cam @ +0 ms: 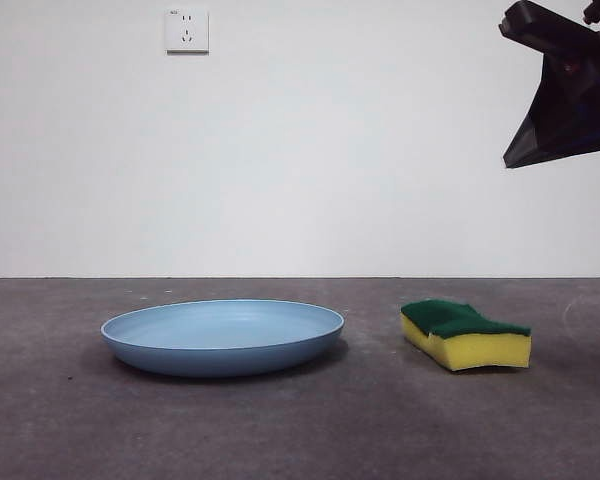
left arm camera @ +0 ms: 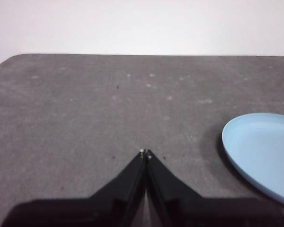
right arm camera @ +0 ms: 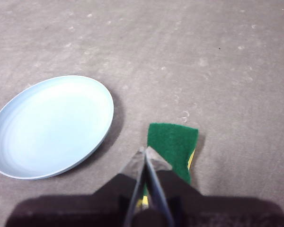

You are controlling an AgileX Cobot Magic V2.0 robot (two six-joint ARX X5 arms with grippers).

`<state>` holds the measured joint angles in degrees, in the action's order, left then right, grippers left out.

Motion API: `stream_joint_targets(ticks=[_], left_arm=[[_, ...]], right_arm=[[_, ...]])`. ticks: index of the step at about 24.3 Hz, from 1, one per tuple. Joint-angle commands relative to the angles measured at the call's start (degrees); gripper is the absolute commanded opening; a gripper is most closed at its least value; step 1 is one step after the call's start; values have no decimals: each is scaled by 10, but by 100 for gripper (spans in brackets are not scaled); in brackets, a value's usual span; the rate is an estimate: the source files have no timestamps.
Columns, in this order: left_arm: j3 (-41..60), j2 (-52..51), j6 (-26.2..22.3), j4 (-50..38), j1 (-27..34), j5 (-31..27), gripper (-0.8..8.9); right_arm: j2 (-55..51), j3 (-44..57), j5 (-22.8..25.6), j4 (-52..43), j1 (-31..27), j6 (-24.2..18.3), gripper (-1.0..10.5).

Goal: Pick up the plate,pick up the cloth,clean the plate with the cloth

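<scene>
The light-blue plate (cam: 223,335) lies flat on the dark table, left of centre in the front view. Part of its rim (left arm camera: 260,156) shows in the left wrist view, and the whole plate (right arm camera: 49,125) in the right wrist view. The cloth (cam: 466,333), a yellow sponge with a green scouring top, rests on the table to the plate's right. My right gripper (right arm camera: 145,150) hangs shut high above the cloth (right arm camera: 173,146), touching nothing; it appears as a dark shape at the front view's top right (cam: 565,85). My left gripper (left arm camera: 146,152) is shut over bare table, apart from the plate.
A white wall with a socket (cam: 187,30) stands behind the table. The table's far edge (left arm camera: 132,55) runs along the wall, with a rounded corner at one side.
</scene>
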<state>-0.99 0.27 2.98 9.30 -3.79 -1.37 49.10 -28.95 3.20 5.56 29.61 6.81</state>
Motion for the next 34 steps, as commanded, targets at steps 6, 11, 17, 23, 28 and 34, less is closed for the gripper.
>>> stream_joint_targets(ticks=[6,11,17,23,28,34], left_arm=[[8,2,-4,13,2,1,0],[8,2,-4,13,2,1,0],[8,2,-4,13,2,1,0],[8,2,-4,13,2,1,0],[8,2,-4,13,2,0,0],[8,2,-4,13,2,0,-1]], right_arm=[[0,5,2,-3,0,-3,0],[0,5,2,-3,0,-3,0],[-1,5,2,-3,0,-4,0],[-107,11,27,50,-105,-81,1],[-247,63,28,50,-242,-82,1],[-349,144,27,50,-293,-72,0]])
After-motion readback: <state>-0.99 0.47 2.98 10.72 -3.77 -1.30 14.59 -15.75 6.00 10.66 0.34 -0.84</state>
